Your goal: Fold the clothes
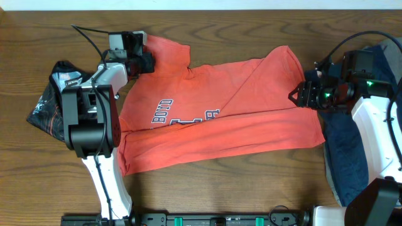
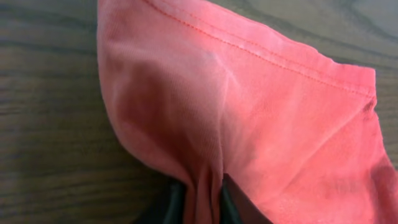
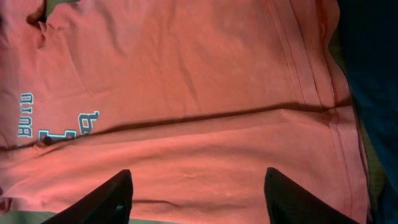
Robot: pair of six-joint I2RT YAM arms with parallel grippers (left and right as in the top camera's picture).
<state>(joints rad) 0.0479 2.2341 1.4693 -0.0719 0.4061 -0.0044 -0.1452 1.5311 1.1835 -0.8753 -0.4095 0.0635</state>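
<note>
The coral-red T-shirt (image 1: 220, 119) lies on the table, partly folded, with its navy lettering (image 1: 164, 112) showing at the left. My left gripper (image 1: 146, 61) is shut on the shirt's sleeve (image 2: 249, 118) at the upper left; cloth is pinched between the fingers (image 2: 202, 202). My right gripper (image 1: 296, 95) is open and empty, over the shirt's right edge. In the right wrist view its fingers (image 3: 196, 196) are spread wide above the red cloth (image 3: 186, 81), where a fold line runs across.
A black garment with red-and-white print (image 1: 53, 100) lies at the left beside my left arm. A navy blue garment (image 1: 342, 150) lies at the right under my right arm, also showing in the right wrist view (image 3: 373, 74). Wooden table (image 1: 239, 31) all round.
</note>
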